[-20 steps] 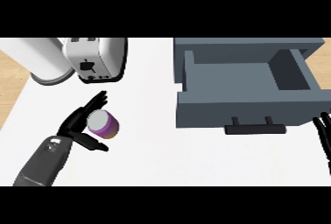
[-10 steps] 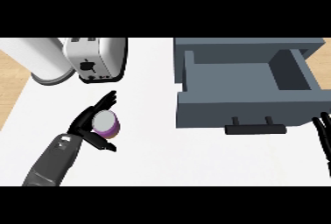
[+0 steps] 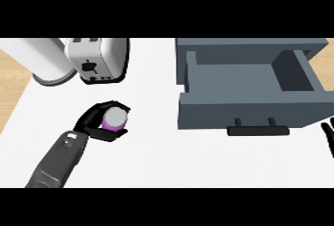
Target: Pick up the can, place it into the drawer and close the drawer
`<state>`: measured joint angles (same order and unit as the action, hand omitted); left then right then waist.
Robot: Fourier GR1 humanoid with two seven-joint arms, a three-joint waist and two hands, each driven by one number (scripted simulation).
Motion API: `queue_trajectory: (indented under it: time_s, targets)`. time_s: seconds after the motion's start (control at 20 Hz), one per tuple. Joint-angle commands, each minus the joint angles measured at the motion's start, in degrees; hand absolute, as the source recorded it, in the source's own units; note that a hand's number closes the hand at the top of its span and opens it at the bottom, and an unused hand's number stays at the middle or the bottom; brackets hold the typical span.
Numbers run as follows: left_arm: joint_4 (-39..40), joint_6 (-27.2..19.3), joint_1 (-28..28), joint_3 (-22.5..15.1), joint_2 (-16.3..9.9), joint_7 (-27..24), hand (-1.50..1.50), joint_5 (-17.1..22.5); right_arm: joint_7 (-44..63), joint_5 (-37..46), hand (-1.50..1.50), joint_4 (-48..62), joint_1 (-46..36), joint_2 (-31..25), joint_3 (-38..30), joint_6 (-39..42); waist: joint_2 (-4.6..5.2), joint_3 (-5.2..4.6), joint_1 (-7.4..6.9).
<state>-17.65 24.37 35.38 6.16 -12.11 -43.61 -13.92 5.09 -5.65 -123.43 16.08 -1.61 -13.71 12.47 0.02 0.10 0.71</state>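
left hand point(image 3: 91, 126) near the bench's point(image 3: 157, 145) front-left part, fingers point(image 3: 108, 106) curled round the can point(image 3: 114, 120), thumb side under it. can shows grey top and purple wall, tilted a bit toward the view; can't tell if it's off the bench yet. step in hand, as i judge it: finish the grasp and lift, then carry right to the drawer point(image 3: 251, 95).

to do it well: keep the can wrapped before raising, lift high enough to pass the drawer's front wall, come over the open cavity from above, not into the front panel or the handle point(image 3: 257, 130). set it down inside, let go, then push the front shut.

right hand point(image 3: 328, 139) at the bench's right edge, only fingers show, straight and spread, resting.

farther back-left: toaster point(image 3: 98, 59) and a white cylinder point(image 3: 42, 59) beside it, well apart from the can.

vs 0.5 s ago: fingers were still partly open beside the can, one pointing up; now they're closed round it and the can's tilted a bit more toward the view. drawer, toaster unchanged.
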Motion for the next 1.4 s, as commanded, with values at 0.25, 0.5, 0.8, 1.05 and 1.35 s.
queue_trajectory:
  time_s: [0.25, 0.5, 0.8, 1.05, 1.35]
  targets:
    - [-7.25, 6.74, -1.51, -0.56, 3.52, 3.29, 1.5, 3.13, 0.05, 0.77, -1.5, -2.18, 1.63, 1.23, -0.32, -0.31, -0.23, -0.07, -0.7]
    - [-6.27, -8.69, -4.39, 10.19, 1.89, 5.43, 1.5, 11.06, 0.25, 0.48, -1.5, -2.65, 3.14, 1.32, -0.14, 0.0, -0.35, -0.04, -1.62]
    - [-14.71, -18.56, -7.2, 14.1, 3.09, 9.1, 1.5, 15.52, 4.02, -0.28, -1.5, -4.59, 0.41, 0.86, -1.29, -2.01, -0.35, -0.05, -1.27]
    - [-34.62, -23.15, -10.35, 7.5, 10.22, 21.78, 1.5, 14.83, -1.13, 0.4, -1.5, -3.73, 5.03, 1.54, 0.9, -1.09, -0.58, 0.01, -1.46]
    - [-52.22, -27.08, -12.65, -0.67, 11.99, 33.5, 1.5, 15.04, 2.08, -1.14, -1.5, -4.7, 1.62, 1.01, -1.04, -1.09, -0.32, -0.06, -1.08]
